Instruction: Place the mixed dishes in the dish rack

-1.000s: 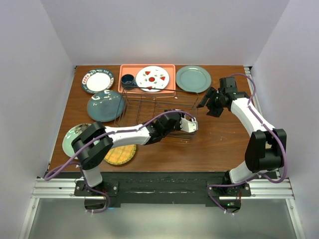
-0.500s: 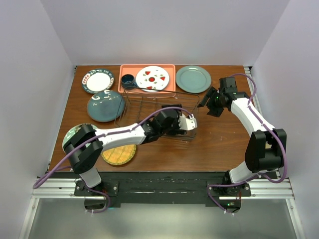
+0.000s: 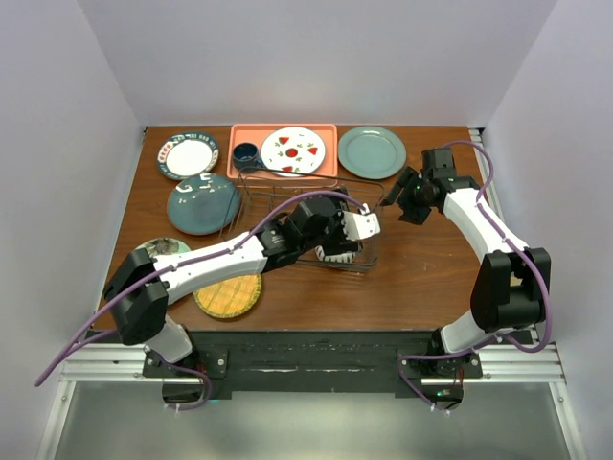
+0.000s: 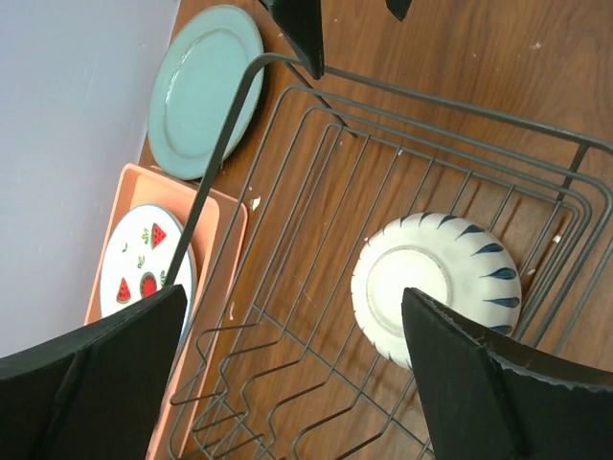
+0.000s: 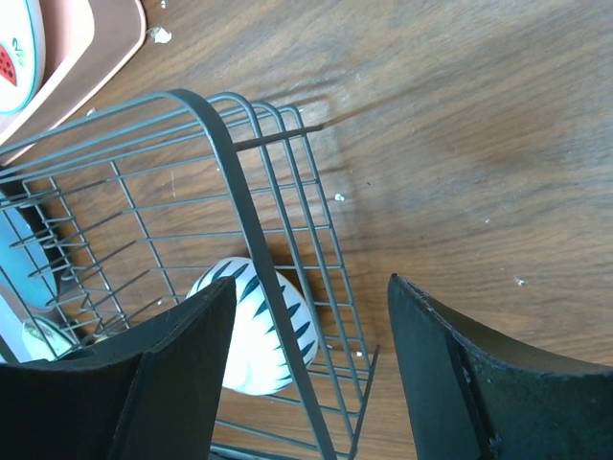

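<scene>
One bowl [image 4: 436, 287] lies beneath the left claw [image 4: 292, 297].

Top view: pale green plate [image 3: 148, 247] mostly under the left arm [image 3: 215, 261], pattern unreadable. Yellow plate [image 3: 230, 301] upper edge covered by same arm. White bowl [image 3: 337, 256] in the dish rack [image 3: 278, 196] partly under that arm's end. Dark item [image 3: 246, 153] on pink tray [image 3: 329, 134]: a blue mug. Left wrist: bowl's lower-right rim behind 1 finger [image 4: 498, 383] of the left tool [image 4: 294, 290]; tray and fruit plate [image 4: 144, 273] cut by the other. Right wrist: tray and fruit plate cut off at the top-left edge; bowl's left side behind a finger [image 5: 144, 383].
</scene>
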Action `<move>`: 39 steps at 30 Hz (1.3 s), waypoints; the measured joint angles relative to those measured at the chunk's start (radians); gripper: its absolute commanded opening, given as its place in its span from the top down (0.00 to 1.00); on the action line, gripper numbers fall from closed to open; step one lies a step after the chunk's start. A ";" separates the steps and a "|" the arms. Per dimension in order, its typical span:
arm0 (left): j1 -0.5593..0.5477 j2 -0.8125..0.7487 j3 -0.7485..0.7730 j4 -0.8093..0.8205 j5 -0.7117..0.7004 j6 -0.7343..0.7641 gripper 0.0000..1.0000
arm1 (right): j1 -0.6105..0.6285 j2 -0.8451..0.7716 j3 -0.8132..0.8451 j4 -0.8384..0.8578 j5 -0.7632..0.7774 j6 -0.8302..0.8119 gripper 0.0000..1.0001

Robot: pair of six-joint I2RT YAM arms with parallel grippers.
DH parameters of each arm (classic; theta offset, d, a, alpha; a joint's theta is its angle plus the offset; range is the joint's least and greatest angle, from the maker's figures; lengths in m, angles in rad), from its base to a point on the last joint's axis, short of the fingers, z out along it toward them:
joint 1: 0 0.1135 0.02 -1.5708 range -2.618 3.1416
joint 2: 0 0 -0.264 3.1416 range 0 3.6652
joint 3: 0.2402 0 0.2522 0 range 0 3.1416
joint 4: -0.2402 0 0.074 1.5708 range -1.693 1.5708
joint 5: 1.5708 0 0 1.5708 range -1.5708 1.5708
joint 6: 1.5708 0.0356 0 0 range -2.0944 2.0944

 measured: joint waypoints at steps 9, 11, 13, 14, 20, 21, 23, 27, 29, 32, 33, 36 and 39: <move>0.026 -0.006 0.006 0.008 -0.058 -0.209 0.00 | 0.163 -0.039 0.099 -0.011 0.116 -0.105 0.08; 0.064 -0.025 0.007 0.008 -0.065 -0.275 0.00 | 0.225 -0.060 0.121 -0.005 0.129 -0.126 0.06; 0.137 -0.060 0.010 0.007 -0.062 -0.353 0.00 | 0.283 -0.074 0.134 0.007 0.130 -0.148 0.06; 0.180 -0.078 0.017 0.006 -0.058 -0.389 0.00 | 0.303 -0.074 0.138 0.013 0.130 -0.158 0.06; 0.431 -0.219 0.034 0.003 -0.142 -0.604 0.00 | 0.392 0.010 0.146 0.011 0.116 -0.215 0.17; 0.447 -0.236 0.029 0.002 -0.156 -0.630 0.00 | 0.406 0.027 0.146 0.009 0.112 -0.219 0.19; 0.497 -0.269 0.013 -0.005 -0.165 -0.689 0.00 | 0.440 0.063 0.146 -0.003 0.107 -0.229 0.24; 0.602 -0.285 -0.019 -0.045 -0.121 -0.794 0.00 | 0.503 0.085 0.146 -0.023 0.077 -0.233 0.44; 0.628 -0.285 -0.042 -0.063 -0.092 -0.826 0.00 | 0.529 0.086 0.146 -0.027 0.059 -0.233 0.51; 0.631 -0.284 -0.080 -0.078 -0.032 -0.854 0.00 | 0.557 0.094 0.146 -0.030 0.051 -0.239 0.56; 0.631 -0.283 -0.092 -0.080 -0.005 -0.861 0.00 | 0.566 0.098 0.146 -0.032 0.050 -0.242 0.57; 0.631 -0.274 -0.118 -0.084 0.064 -0.878 0.00 | 0.587 0.112 0.145 -0.040 0.039 -0.249 0.65; 0.631 -0.253 -0.144 -0.073 0.151 -0.890 0.00 | 0.605 0.130 0.128 -0.045 0.030 -0.259 0.70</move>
